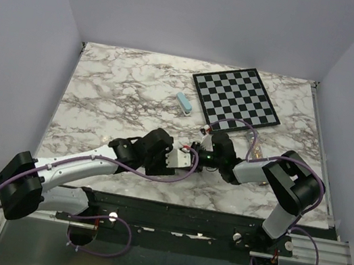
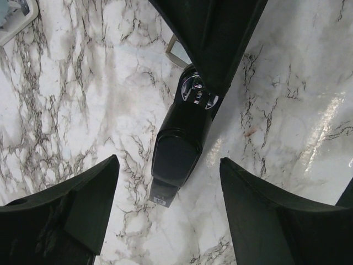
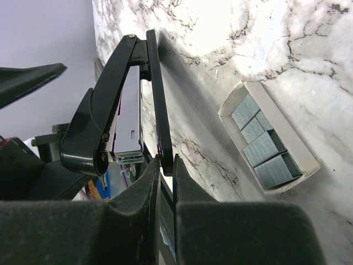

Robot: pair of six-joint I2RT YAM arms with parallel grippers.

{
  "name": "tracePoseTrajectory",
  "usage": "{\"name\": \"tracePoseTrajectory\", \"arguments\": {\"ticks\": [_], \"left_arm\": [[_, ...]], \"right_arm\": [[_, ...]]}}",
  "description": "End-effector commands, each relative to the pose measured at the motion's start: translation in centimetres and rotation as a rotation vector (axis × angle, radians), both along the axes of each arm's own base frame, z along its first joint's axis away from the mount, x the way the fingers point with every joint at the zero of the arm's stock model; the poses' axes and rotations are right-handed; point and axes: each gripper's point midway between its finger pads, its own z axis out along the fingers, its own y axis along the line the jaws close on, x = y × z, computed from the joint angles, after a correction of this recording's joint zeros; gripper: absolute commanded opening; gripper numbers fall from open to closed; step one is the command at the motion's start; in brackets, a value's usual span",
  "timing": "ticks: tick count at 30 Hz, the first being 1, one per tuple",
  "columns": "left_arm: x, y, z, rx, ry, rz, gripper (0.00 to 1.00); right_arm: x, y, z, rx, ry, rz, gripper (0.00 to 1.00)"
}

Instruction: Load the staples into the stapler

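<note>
1. Presently we find the left gripper spread wide. Its two dark fingers stand one on each side of the stapler, both apart from it and touching nothing.
2. We find the right gripper closed narrow, its pads pinched on the thin black base bar of the stapler, at the end away from the left gripper.
3. We record the stapler between the two grippers, over the marble table. We cannot tell whether its far end rests on the marble or is held clear of it.
4. Condition of the stapler: slim, glossy black, and opened. In the right wrist view the top arm stands swung apart from the base bar, and the two meet at the end farther from the right gripper. A bright metal part of the left gripper's camera mount shows between them, from behind. We cannot tell whether the stapler carries any strip.
5. The staples lie as grey blocks in an open cream box. The box sits flat on the marble just beside the stapler, on the side away from its raised arm. Neither gripper touches box or staples.
6. Beyond the stapler we note a chequered mat near it and a pale blue block farther off.
</note>
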Motion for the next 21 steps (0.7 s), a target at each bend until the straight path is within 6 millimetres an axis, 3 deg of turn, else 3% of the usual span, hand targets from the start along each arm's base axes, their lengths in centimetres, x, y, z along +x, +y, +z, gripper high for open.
{"name": "tracePoseTrajectory", "arguments": {"ticks": [1,4,8,9,12,16,18,19,21], "left_arm": [[-0.1,-1.1,-0.9,0.001,0.029,-0.074,0.78],[-0.4,-1.4,-1.2,-0.003,0.053,-0.088,0.73],[-0.8,-1.4,-1.9,0.016,0.089,-0.093,0.60],[-0.7,-1.4,-1.9,0.016,0.091,-0.090,0.48],[-1.0,-1.3,-1.9,0.021,0.099,-0.095,0.33],[-1.1,-1.2,-1.5,0.023,0.107,-0.097,0.21],[-1.3,-0.9,-1.6,0.032,0.117,-0.096,0.18],[-1.3,-0.9,-1.5,0.034,0.117,-0.096,0.18],[-1.6,-0.6,-1.7,0.051,0.130,-0.093,0.16]], "right_arm": [[0.1,-0.1,-0.3,-0.023,-0.003,0.008,0.04],[0.2,0.0,-0.3,-0.022,-0.006,0.013,0.04],[0.1,0.1,-0.3,-0.022,-0.006,0.020,0.04],[0.2,0.1,-0.3,-0.023,-0.007,0.019,0.04],[0.2,0.1,-0.4,-0.026,-0.011,0.022,0.04],[0.1,0.1,-0.3,-0.028,-0.015,0.027,0.05],[0.0,0.0,-0.3,-0.030,-0.019,0.032,0.10],[0.0,0.0,-0.2,-0.032,-0.031,0.035,0.20],[0.1,-0.3,0.2,-0.037,-0.056,0.026,0.30]]}}
